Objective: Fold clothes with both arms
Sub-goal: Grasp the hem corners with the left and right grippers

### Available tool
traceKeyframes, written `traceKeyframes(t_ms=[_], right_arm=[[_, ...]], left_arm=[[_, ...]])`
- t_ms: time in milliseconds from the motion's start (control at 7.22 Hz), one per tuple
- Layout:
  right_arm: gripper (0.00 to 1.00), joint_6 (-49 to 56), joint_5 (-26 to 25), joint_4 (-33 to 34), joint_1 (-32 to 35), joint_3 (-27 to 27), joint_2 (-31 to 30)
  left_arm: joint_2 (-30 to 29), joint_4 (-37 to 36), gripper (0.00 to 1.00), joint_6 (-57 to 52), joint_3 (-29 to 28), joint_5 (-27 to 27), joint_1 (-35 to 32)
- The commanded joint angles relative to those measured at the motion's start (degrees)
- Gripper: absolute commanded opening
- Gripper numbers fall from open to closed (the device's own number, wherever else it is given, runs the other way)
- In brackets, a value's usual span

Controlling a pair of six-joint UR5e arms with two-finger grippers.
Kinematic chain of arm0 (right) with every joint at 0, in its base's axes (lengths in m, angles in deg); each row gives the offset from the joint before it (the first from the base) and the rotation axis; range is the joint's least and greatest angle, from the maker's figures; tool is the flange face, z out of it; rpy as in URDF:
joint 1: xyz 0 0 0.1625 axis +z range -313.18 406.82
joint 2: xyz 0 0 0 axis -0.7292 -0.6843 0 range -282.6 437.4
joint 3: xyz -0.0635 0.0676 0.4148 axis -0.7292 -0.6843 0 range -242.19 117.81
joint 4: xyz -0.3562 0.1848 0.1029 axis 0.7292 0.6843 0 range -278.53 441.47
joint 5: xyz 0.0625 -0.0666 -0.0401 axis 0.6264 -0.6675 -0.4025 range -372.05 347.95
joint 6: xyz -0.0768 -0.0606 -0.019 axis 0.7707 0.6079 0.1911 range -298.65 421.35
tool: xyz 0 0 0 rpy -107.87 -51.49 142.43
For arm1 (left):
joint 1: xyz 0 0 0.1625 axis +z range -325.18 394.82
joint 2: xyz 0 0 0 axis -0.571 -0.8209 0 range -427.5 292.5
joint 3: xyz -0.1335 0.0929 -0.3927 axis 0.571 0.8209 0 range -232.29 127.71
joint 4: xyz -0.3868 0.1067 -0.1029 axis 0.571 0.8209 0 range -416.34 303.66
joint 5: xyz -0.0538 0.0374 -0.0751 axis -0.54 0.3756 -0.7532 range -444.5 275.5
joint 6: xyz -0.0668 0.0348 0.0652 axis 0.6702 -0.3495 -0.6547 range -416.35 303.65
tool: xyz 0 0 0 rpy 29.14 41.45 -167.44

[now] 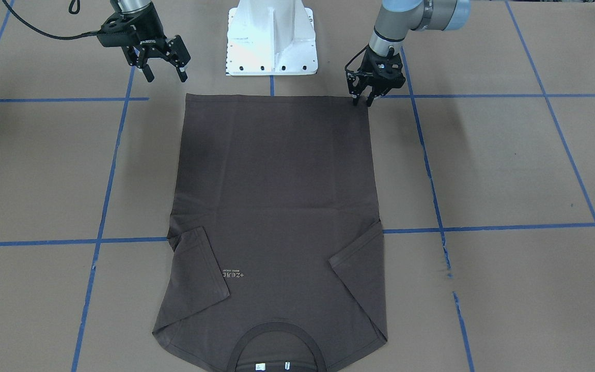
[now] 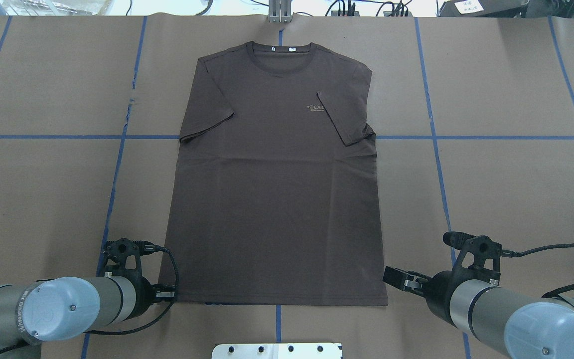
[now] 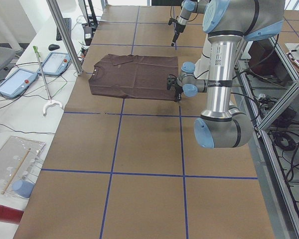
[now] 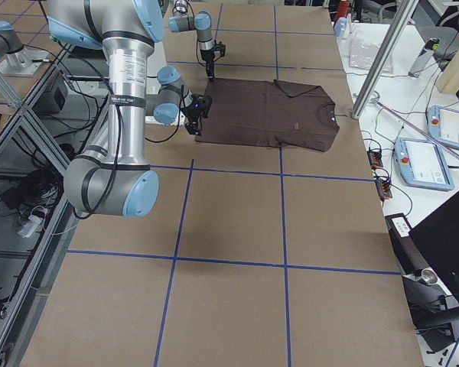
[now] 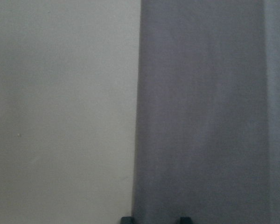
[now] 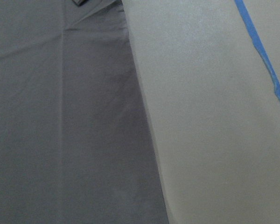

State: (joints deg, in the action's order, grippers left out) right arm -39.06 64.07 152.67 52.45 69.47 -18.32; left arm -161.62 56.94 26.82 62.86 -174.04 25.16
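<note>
Apart: right gripper (image 1: 166, 77) fingers; likewise left gripper (image 1: 362, 102) fingers, tips cropped, over T-shirt (image 1: 277, 181).

The front-facing view's lower edge cuts off the T-shirt (image 1: 277, 181) at its collar (image 1: 279, 330). The chest lettering (image 2: 316, 107) is too small to read. Overhead, the left pincer (image 1: 362, 101) is visible beside its own wrist.

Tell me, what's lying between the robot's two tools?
The dark brown T-shirt's bottom end, flat on the table, lies between the left tool and the right tool. The overhead view shows it best.
</note>
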Motion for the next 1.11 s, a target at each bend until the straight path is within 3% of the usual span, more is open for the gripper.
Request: traceKeyframes(t_ms=[0, 138, 692, 831, 969], right_arm=[[0.97, -0.1, 0.0, 0.0, 0.0, 0.0, 0.0], [0.98, 0.0, 0.0, 0.0, 0.0, 0.0, 0.0], [0.98, 0.0, 0.0, 0.0, -0.1, 0.0, 0.0], [0.95, -0.4, -0.3, 0.1, -0.6, -0.1, 0.3], [0.84, -3.0, -2.4, 0.7, -1.9, -0.9, 1.0]], left_arm=[[0.0, 0.0, 0.09, 0.1, 0.0, 0.1, 0.2], [0.0, 0.0, 0.00, 0.1, 0.3, 0.1, 0.2], [-0.3, -4.1, 0.00, 0.1, 3.5, 0.1, 0.2], [-0.8, -4.2, 0.00, 0.1, 3.4, 0.1, 0.2], [-1.2, -4.2, 0.00, 0.1, 3.3, 0.1, 0.3]])
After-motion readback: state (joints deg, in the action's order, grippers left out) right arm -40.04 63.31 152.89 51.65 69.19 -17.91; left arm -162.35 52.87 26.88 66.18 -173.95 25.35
